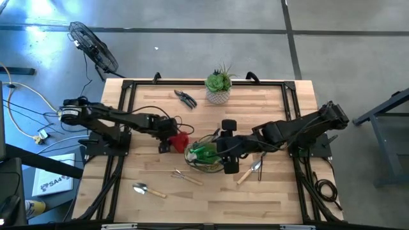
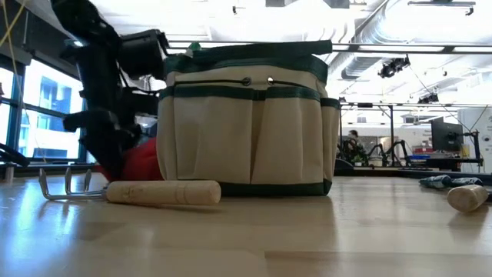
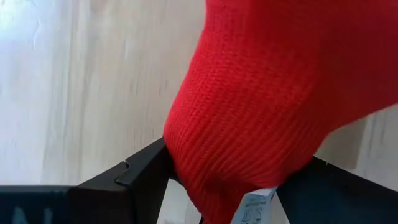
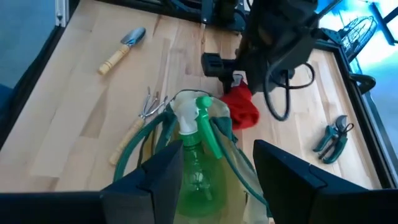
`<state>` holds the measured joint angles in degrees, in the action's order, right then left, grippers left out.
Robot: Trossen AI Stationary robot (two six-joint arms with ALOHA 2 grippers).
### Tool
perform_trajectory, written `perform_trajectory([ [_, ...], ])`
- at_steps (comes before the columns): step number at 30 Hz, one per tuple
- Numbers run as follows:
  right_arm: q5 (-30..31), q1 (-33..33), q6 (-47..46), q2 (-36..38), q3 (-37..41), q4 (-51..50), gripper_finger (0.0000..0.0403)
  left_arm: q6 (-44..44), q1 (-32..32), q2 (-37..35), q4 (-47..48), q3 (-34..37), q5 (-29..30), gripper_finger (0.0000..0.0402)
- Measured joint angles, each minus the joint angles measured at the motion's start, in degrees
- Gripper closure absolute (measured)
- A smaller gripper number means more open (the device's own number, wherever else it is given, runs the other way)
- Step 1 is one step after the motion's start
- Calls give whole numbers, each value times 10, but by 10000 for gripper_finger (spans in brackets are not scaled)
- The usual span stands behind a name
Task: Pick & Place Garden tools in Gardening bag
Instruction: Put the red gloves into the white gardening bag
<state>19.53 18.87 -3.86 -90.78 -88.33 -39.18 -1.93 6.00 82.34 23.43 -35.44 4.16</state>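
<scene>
The tan gardening bag with green trim [image 1: 199, 163] stands at the table's middle and fills the low view [image 2: 246, 123]. A green spray bottle [image 4: 198, 168] stands in it, trigger head up. My right gripper [image 4: 217, 163] is open just above the bag [image 1: 216, 152], one finger on each side of the bottle. My left gripper [image 1: 171, 133] is part open around a red knit glove [image 1: 181, 140] just left of the bag; the glove also shows in the low view [image 2: 138, 161]. My left gripper has the red glove's knit fabric [image 3: 186, 168] between its two fingers [image 3: 134, 177], near a white tag [image 3: 255, 205]. The fingers come slanting down from the table's left. The glove bunches and rests on the table.
A wooden-handled hand rake [image 1: 185, 176] and a trowel [image 1: 147, 190] lie near the front edge. A second trowel [image 1: 249, 171] lies right of the bag. Pruning shears [image 1: 185, 98] and a succulent in a white pot [image 1: 218, 86] are at the far edge.
</scene>
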Motion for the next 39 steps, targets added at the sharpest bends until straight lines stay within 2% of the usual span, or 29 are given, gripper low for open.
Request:
perform_trajectory([
  [3, 0, -1, -11, 0, 0, -1, 215, -11, 0, 22, -33, -1, 17, 165],
  [6, 0, -1, -11, 0, 0, -1, 215, -14, 0, 26, -46, 0, 22, 204],
  [9, 0, -1, -11, 0, 0, -1, 215, -14, 0, 26, -48, 0, 31, 274],
  [12, 0, -1, -10, 0, 0, -1, 215, -13, 0, 26, -46, 0, 51, 363],
  [13, 0, -1, -10, 0, 0, -1, 215, -13, -1, 26, -46, 0, 57, 377],
  [21, 0, -1, -10, 0, 0, -1, 215, -13, 0, 20, -3, -23, 89, 378],
  [25, 0, -1, -9, 0, 0, -1, 215, -9, 0, 0, 88, -68, 114, 378],
  [31, 6, -1, -9, 0, 0, -13, 215, -7, 0, -32, 280, -177, 193, 378],
  [35, 79, -1, -16, 0, 0, -32, 215, -12, 0, -50, 377, -252, 251, 378],
  [39, 163, -6, -24, 0, 0, -33, 215, -6, -13, -57, 394, -330, 281, 379],
])
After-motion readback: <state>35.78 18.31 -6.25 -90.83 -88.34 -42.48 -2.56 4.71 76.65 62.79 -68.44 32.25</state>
